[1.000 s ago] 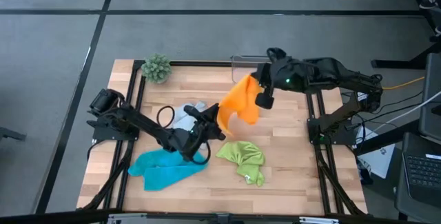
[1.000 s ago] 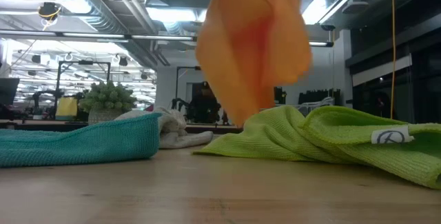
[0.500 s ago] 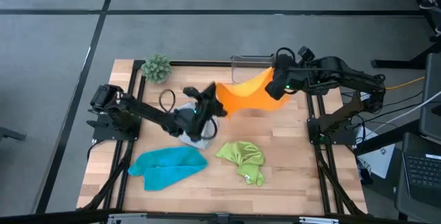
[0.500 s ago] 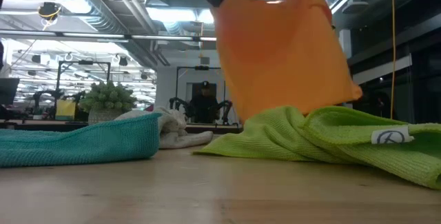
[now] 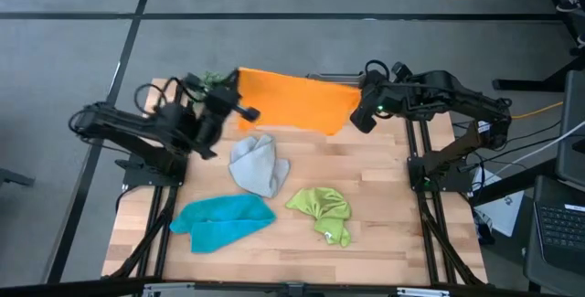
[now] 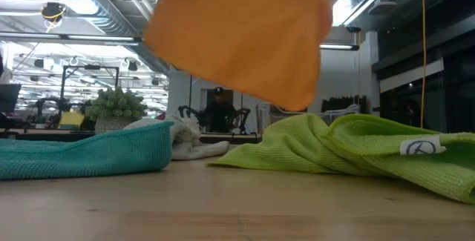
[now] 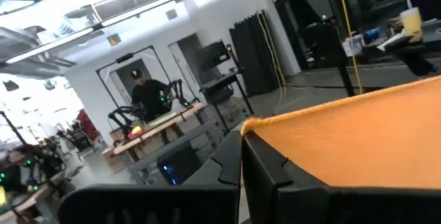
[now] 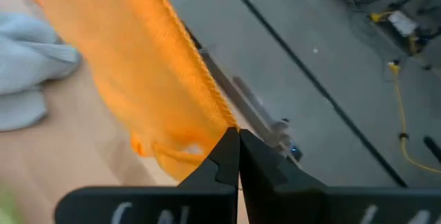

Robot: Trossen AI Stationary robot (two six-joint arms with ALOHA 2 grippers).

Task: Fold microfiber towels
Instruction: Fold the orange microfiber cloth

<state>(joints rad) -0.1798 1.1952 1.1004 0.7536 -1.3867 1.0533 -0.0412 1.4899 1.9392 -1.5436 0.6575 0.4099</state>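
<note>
You have the orange towel (image 5: 294,98) stretched flat in the air, left gripper (image 5: 239,107) and right gripper (image 5: 363,114) each clamped on a corner, so it can be laid flat for folding.

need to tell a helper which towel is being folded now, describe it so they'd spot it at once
Look at the far edge of the wooden table. The orange towel hangs there, stretched flat in the air between the left gripper and the right gripper. The grey towel, blue towel and green towel all lie crumpled on the wood.
</note>
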